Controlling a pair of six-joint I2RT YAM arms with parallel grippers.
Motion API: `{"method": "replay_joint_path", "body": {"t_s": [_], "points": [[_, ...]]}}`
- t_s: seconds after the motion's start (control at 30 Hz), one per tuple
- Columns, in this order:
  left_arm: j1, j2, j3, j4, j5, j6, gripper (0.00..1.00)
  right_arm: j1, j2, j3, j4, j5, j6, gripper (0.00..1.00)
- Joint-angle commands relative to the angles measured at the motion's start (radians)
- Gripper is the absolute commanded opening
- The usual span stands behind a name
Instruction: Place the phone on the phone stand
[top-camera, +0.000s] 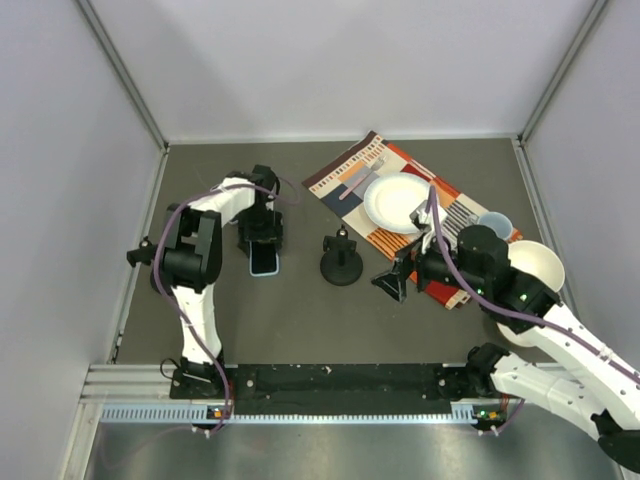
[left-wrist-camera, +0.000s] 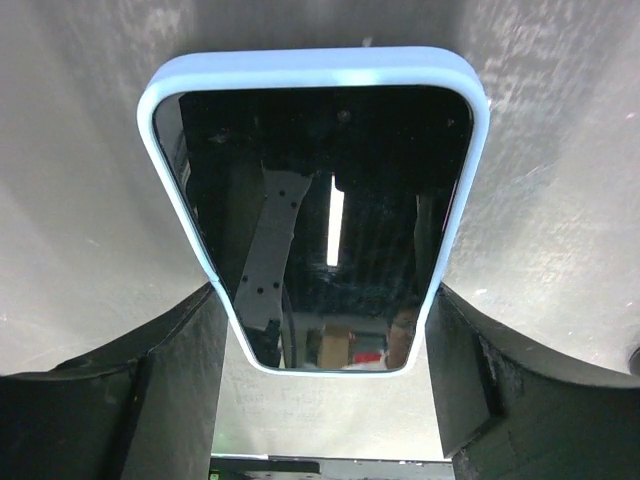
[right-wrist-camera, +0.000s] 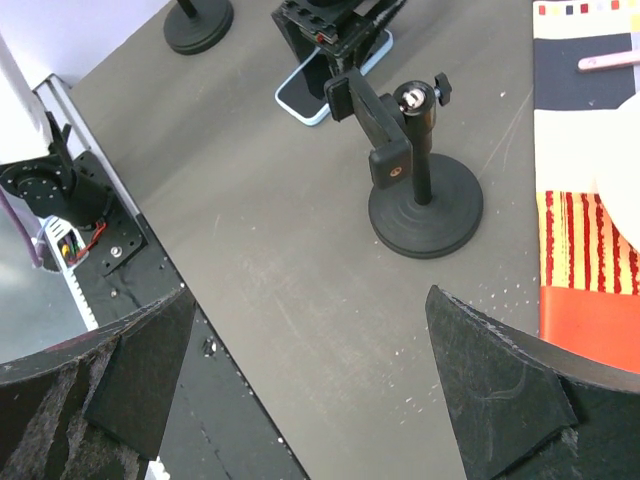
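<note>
On the table (top-camera: 300, 320), the phone (left-wrist-camera: 315, 220) lies within the left gripper (left-wrist-camera: 327, 330).

Upper part of phone (top-camera: 264, 264) apparently under left hand (top-camera: 263, 243)

A dark table (top-camera: 300, 320) carries a striped mat (top-camera: 345, 172), lying askew toward its far right corner. A white plate (top-camera: 397, 202) sits on the mat, with a pinkish utensil (top-camera: 358, 186) just beside it. Near the right edge stand a small bluish cup (top-camera: 497, 224) and a white bowl (top-camera: 540, 262).
</note>
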Motion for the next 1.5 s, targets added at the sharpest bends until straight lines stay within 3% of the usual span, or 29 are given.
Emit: {"method": "replay_joint_path", "body": {"t_s": [0.0,0.27,0.47,0.7,0.87,0.97,1.17,1.47], "points": [[0.004,-0.129,-0.061,0.044,-0.039,-0.018,0.0,0.003,0.02,0.071,0.007,0.025,0.031,0.99],[0.0,-0.367,-0.182,0.077,-0.047,-0.054,0.0,0.035,0.068,0.057,0.021,0.045,0.088,0.98],[-0.014,-0.664,-0.286,0.156,-0.006,-0.077,0.0,0.077,0.118,0.106,0.026,0.085,0.139,0.97],[-0.034,-1.039,-0.409,0.343,0.243,-0.051,0.0,0.106,0.146,0.16,0.095,-0.001,0.214,0.91],[-0.062,-1.241,-0.461,0.416,0.307,-0.07,0.0,0.126,0.184,0.218,0.107,0.005,0.24,0.85],[-0.143,-1.324,-0.518,0.488,0.309,-0.075,0.0,0.144,0.255,0.306,0.086,0.046,0.271,0.81],[-0.322,-1.38,-0.579,0.539,0.169,-0.067,0.0,0.207,0.462,0.561,-0.031,0.149,0.308,0.75],[-0.419,-1.372,-0.605,0.551,0.099,-0.072,0.0,0.309,0.605,0.716,-0.068,0.243,0.315,0.72]]}}
